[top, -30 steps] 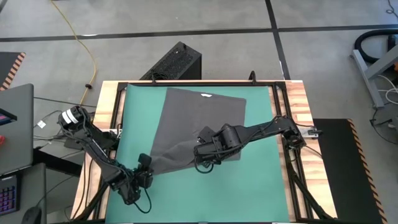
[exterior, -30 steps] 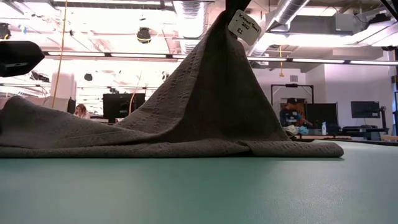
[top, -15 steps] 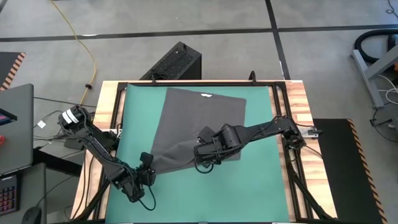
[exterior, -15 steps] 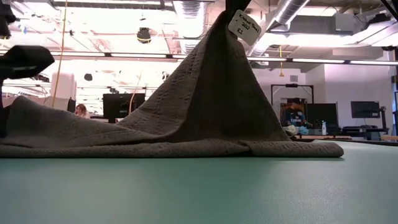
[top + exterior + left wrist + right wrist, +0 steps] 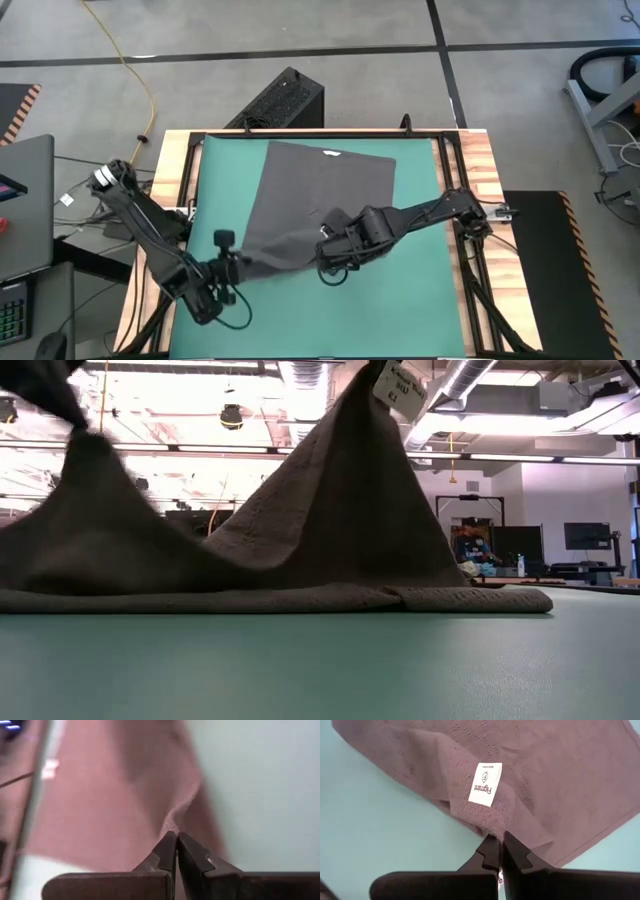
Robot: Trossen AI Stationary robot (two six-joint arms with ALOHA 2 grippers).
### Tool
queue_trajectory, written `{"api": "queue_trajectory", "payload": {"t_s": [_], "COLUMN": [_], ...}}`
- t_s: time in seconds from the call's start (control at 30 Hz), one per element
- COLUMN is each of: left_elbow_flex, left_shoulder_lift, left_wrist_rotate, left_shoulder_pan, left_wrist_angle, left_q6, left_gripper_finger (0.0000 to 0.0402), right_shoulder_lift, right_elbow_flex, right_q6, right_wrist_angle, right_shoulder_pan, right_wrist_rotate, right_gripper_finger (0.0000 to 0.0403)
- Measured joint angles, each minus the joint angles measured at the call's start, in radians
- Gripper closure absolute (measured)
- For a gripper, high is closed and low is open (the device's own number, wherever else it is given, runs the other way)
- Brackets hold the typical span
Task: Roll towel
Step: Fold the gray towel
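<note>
The dark grey towel [image 5: 320, 195] lies on the green mat [image 5: 420, 290] with its far part flat; a small white tag [image 5: 330, 153] shows at its far edge. Its near edge is raised in two peaks in the low view [image 5: 330, 540]. My left gripper [image 5: 236, 262] is shut on the near left corner. My right gripper [image 5: 328, 258] is shut on the near edge farther right, beside another white tag [image 5: 486, 784]. My left gripper pinches the towel's near left corner [image 5: 170, 826] between its two shut fingers. That corner is lifted into a peak [image 5: 75, 420], and the cloth hangs slack from it down to the mat. My right gripper pinches the towel's hemmed near edge [image 5: 492, 827] between its two shut fingers, just beside the white tag [image 5: 397, 385]. That part is lifted high, and the cloth slopes from it down to the mat on both sides.
Black frame rails [image 5: 455, 180] run along the wooden table's sides beside the mat. A black box [image 5: 280, 100] stands on the floor beyond the far edge. Bare green mat lies near and right of the towel. People sit in the room behind [image 5: 465, 545].
My left gripper has gone up and a little toward the far edge with the towel's near left corner. That corner lay flat on the mat and now stands in a raised peak. The rest of the towel and the right-hand peak have stayed.
</note>
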Motion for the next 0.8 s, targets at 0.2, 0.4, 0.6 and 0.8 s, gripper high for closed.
{"api": "queue_trajectory", "payload": {"t_s": [0.2,0.4,0.6,0.8], "left_elbow_flex": [0.072,0.071,0.071,0.071], "left_shoulder_lift": [-0.1,-0.198,-0.263,-0.282], "left_wrist_rotate": [-0.142,-0.164,-0.161,-0.156], "left_shoulder_pan": [0.045,0.117,0.146,0.146], "left_wrist_angle": [-0.185,-0.309,-0.361,-0.347], "left_q6": [-0.092,-0.131,-0.173,-0.149], "left_gripper_finger": [0.0401,0.0402,0.0401,0.0401], "right_shoulder_lift": [-0.026,-0.053,-0.067,-0.067], "right_elbow_flex": [0.0,0.0,0.0,0.0], "right_q6": [0.088,0.204,0.405,0.738], "right_wrist_angle": [0.002,0.0,0.0,0.0], "right_shoulder_pan": [0.036,0.078,0.185,0.361], "right_wrist_rotate": [-0.001,-0.001,-0.057,-0.055], "right_gripper_finger": [0.0385,0.0386,0.0386,0.0387]}}
